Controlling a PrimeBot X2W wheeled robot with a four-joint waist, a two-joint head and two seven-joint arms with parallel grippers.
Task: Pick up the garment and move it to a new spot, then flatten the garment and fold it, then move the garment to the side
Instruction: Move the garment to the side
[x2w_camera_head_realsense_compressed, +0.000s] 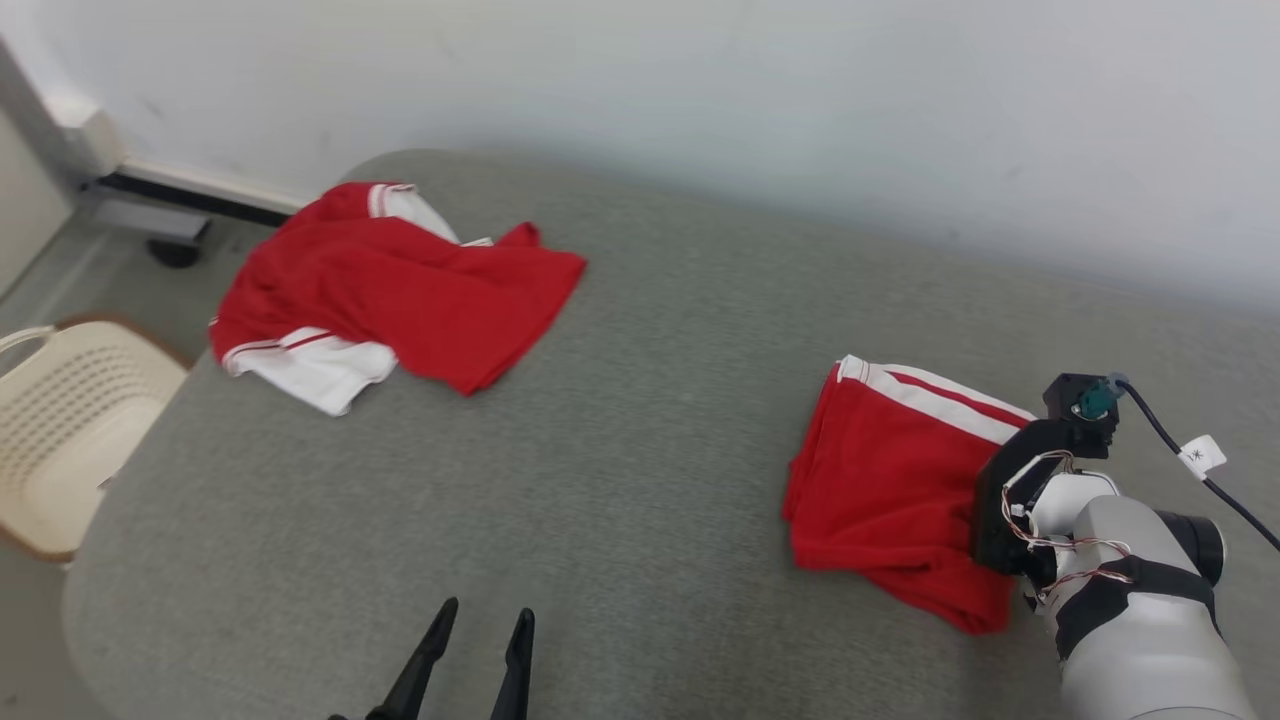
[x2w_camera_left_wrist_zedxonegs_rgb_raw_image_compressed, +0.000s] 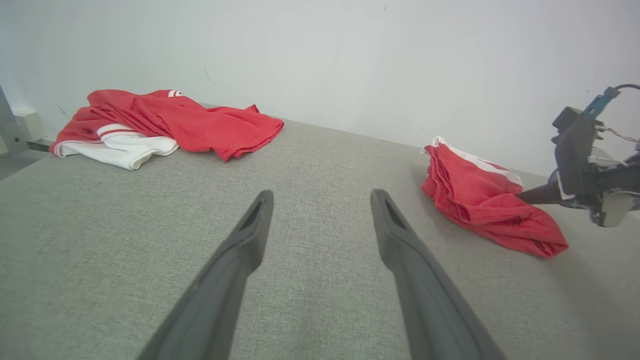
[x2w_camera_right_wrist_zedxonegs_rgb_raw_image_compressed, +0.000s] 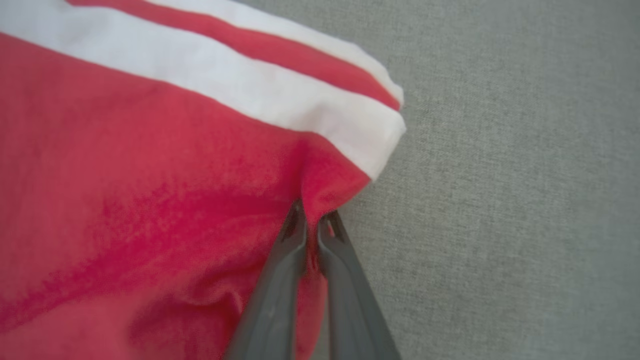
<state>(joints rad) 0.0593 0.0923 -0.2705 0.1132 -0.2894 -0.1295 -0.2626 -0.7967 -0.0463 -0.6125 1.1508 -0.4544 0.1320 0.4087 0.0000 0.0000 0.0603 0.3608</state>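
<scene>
The grey cloth-covered table (x2w_camera_head_realsense_compressed: 650, 450) takes up most of the head view, with a pale wall behind it. Two red pieces lie on it, well apart. The garment (x2w_camera_head_realsense_compressed: 880, 480) sits on the robot's right, just ahead of the right arm. It is a thick, layered bundle with a white band (x2w_camera_right_wrist_zedxonegs_rgb_raw_image_compressed: 250, 85) along its far side. The other garment (x2w_camera_head_realsense_compressed: 420, 290), red and white and crumpled, lies at the far left corner.

The right gripper (x2w_camera_right_wrist_zedxonegs_rgb_raw_image_compressed: 312, 220) is at the bundle's right edge. Its fingers (x2w_camera_right_wrist_zedxonegs_rgb_raw_image_compressed: 280, 280) are pressed together on a small ridge of red cloth just below the corner of the white band. The left gripper (x2w_camera_left_wrist_zedxonegs_rgb_raw_image_compressed: 322, 197) hovers over bare table close to the robot, fingers spread wide, touching nothing.

The garment looks light, soft and limp, a knit that will sag from any single hold. It seems neither fragile nor slippery. How many layers the pinch takes I cannot tell; if it has only the top one or two, a lift would likely peel the stack open rather than carry it whole. A deeper bite through all layers at the edge would probably hold the fold better, as would a low drag across the table. The table's coarse weave may tug at the bottom layer during a drag. The banded hem looks thicker and should give a firmer grip.
</scene>
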